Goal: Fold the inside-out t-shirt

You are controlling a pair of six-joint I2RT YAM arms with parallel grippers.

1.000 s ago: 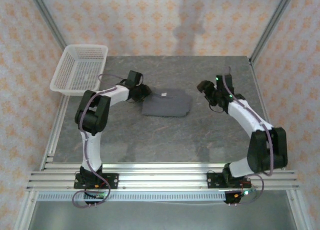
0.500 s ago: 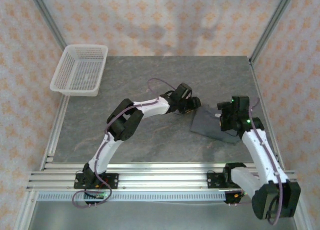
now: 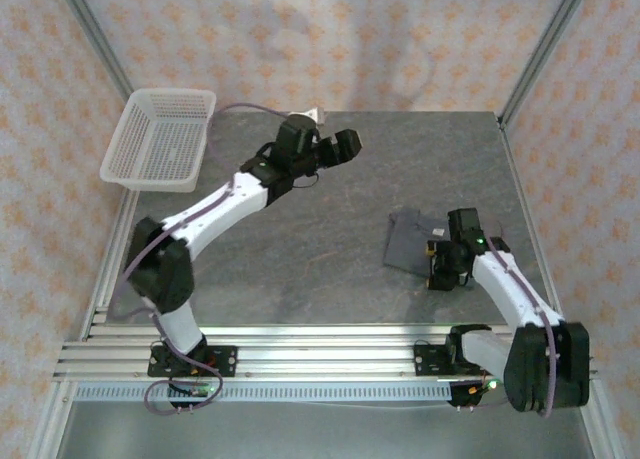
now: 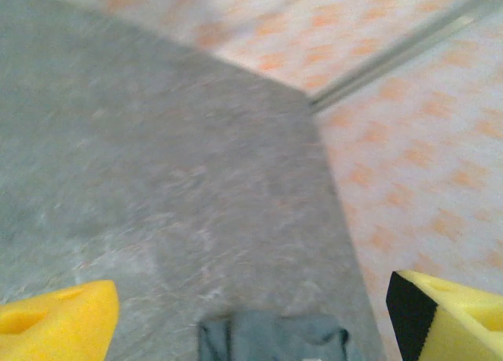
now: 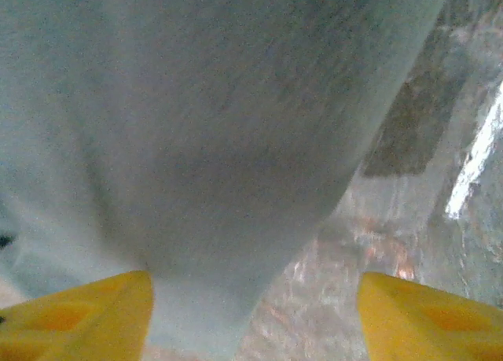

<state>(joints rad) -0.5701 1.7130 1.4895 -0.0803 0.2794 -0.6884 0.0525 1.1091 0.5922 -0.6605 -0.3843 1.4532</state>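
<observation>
t-shirt (image 3: 408, 241) right on table (image 3: 300, 269), basket (image 3: 160, 139) back-left

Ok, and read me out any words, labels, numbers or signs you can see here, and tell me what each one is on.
No text can be read in these views.
T-shirt: plain grey cloth, no print visible.
White mesh basket: no label visible.
Walls: an orange flower pattern, no letters.

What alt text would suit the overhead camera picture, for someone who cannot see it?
A dark grey t-shirt lies folded small on the right of a grey table, the right arm's end at its near edge. The left arm reaches toward the far middle; a white mesh basket sits at the far left corner.
</observation>
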